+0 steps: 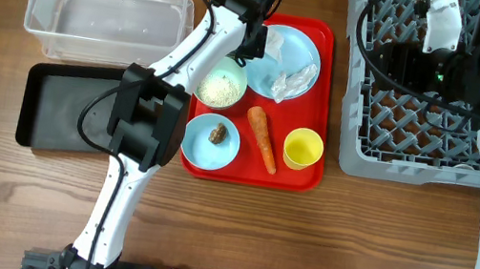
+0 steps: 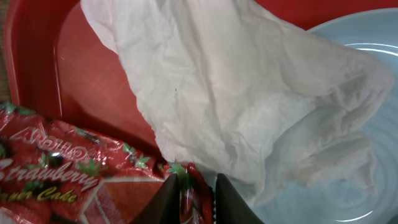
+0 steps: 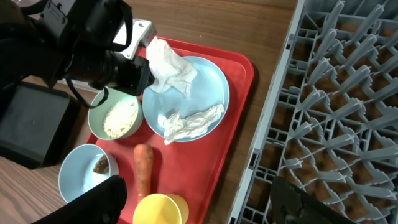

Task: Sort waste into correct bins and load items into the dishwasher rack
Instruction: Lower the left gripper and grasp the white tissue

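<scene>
Now the left pincer [image 2: 193, 198] is clamped on the edge of the wrapper [image 2: 56, 180] — its two fingers are almost together, with the red foil between them. The wrapper is over the tray [image 2: 37, 68], just beside the napkin [image 2: 236, 93]. The napkin lies partly on the plate [image 2: 373, 62] and partly on the tray. The right pincer [image 3: 196, 186] is wide apart and holds nothing — it hangs near the rack [image 3: 336, 112].

The left arm [image 1: 198, 46] hides the red wrapper [image 2: 56, 180] from overhead; the dishwasher rack [image 1: 403, 141] runs past that picture's top edge.
</scene>
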